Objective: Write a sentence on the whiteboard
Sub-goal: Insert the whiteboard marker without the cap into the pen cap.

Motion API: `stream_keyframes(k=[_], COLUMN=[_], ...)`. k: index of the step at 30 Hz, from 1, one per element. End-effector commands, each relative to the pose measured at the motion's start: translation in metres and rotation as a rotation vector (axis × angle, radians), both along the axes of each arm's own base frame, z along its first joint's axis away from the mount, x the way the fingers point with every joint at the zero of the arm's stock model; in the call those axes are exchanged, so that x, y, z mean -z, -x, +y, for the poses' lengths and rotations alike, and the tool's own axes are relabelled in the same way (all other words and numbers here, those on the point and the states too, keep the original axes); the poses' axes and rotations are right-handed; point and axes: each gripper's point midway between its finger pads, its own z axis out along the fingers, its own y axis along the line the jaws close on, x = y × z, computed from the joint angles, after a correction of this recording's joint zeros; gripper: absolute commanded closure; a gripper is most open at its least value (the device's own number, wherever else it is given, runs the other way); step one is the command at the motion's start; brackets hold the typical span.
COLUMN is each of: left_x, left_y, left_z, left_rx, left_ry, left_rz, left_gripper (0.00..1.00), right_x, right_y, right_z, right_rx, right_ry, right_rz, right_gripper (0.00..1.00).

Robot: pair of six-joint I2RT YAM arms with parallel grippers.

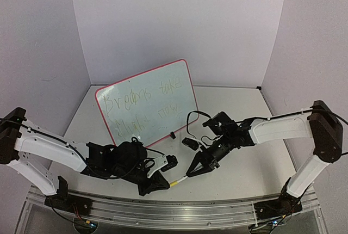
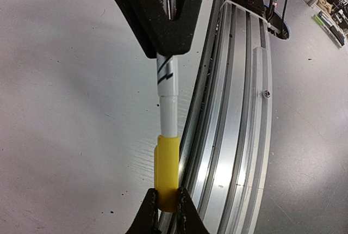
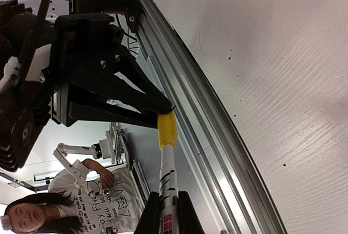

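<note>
White tabletop (image 1: 250, 136) and lilac walls (image 1: 179, 22) frame the whiteboard (image 1: 147, 103), which stands propped at the back left with faint green writing I can barely read. Near the front rail (image 2: 228, 136), my left gripper (image 1: 165, 183) pinches the yellow cap (image 2: 167, 171). My right gripper (image 1: 191, 171) is clamped tight on the marker barrel (image 2: 167, 109).

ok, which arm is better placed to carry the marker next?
Right, probably: the right fingers grip the marker barrel, while the left fingers only pinch its yellow cap. The whiteboard stands beyond both.
</note>
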Motion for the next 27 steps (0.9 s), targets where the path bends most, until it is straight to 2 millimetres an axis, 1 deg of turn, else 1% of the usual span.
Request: stream_keyframes(k=[1,7,17,20,27], left_x=[-0.022,-0.027,-0.045,-0.054,-0.069], left_y=[-0.004,-0.007,-0.019,-0.022,-0.023], left_z=[-0.013,-0.017,-0.037,-0.041,-0.054], left_rx=[0.008,0.003,-0.029,-0.039,-0.02], left_ry=[0.061,0.081,0.156,0.182,0.222], left_rz=[-0.04,-0.053,-0.096,-0.114,-0.131], left_gripper=[1.0,1.0,1.0,1.0,1.0], right_x=[-0.011,-0.013,-0.021,-0.021,-0.014], right_y=[0.001,0.002,0.006,0.008,0.015], right_z=[0.011,0.014,0.022,0.023,0.029], right_rx=[-0.038,-0.051,-0.072,-0.076,-0.099], right_ry=[-0.058,-0.066,-0.086,-0.082,-0.065], right_rz=[-0.021,-0.023,-0.023,-0.021,-0.015], right_gripper=[1.0,1.0,1.0,1.0,1.0])
